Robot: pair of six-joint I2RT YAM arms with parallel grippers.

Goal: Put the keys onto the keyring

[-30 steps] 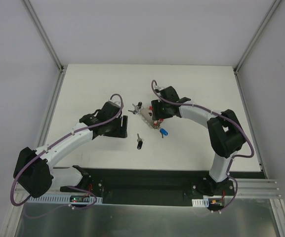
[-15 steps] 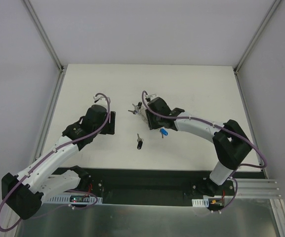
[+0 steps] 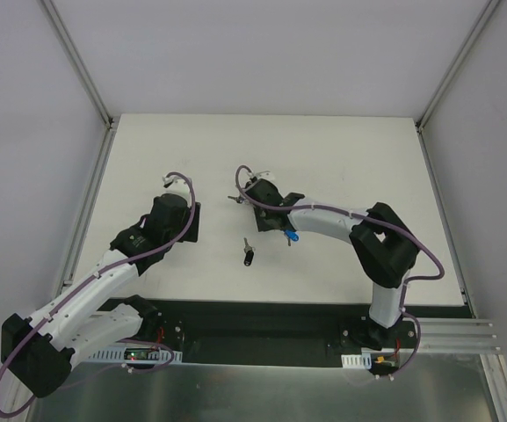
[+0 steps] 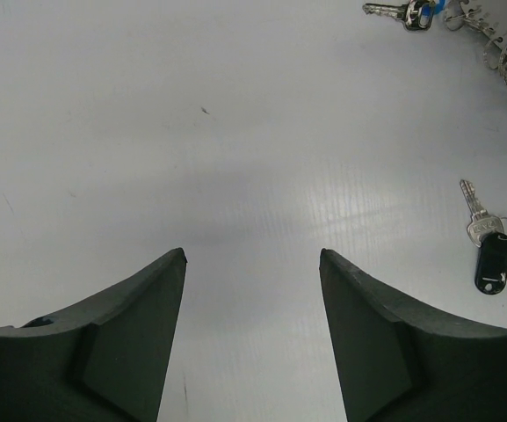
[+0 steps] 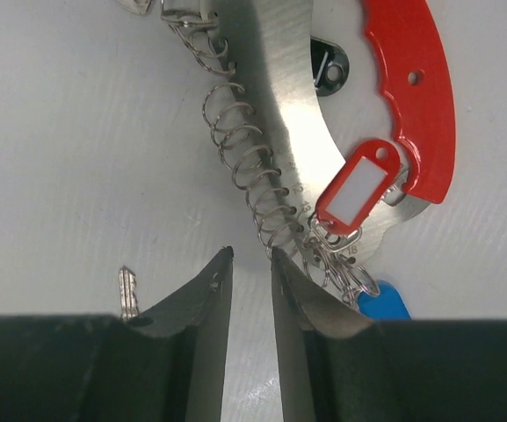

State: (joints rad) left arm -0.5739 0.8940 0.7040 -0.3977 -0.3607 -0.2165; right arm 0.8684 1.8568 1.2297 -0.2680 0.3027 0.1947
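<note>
The keyring (image 5: 288,114) lies mid-counter under the right pincer (image 5: 250,257), whose jaws stand narrow, a slit of bare counter (image 4: 148,105) between them, just beside its wire loops. Only that wrist view shows the curved red tag (image 5: 416,97); overhead the arm covers it. The left pincer (image 4: 252,255) gapes wide over open counter, with the black key (image 4: 492,262) lying off to its side.

Bright diffuse light is washing the white counter (image 3: 341,158); shadows are falling faint and soft; details are reading sharp.
</note>
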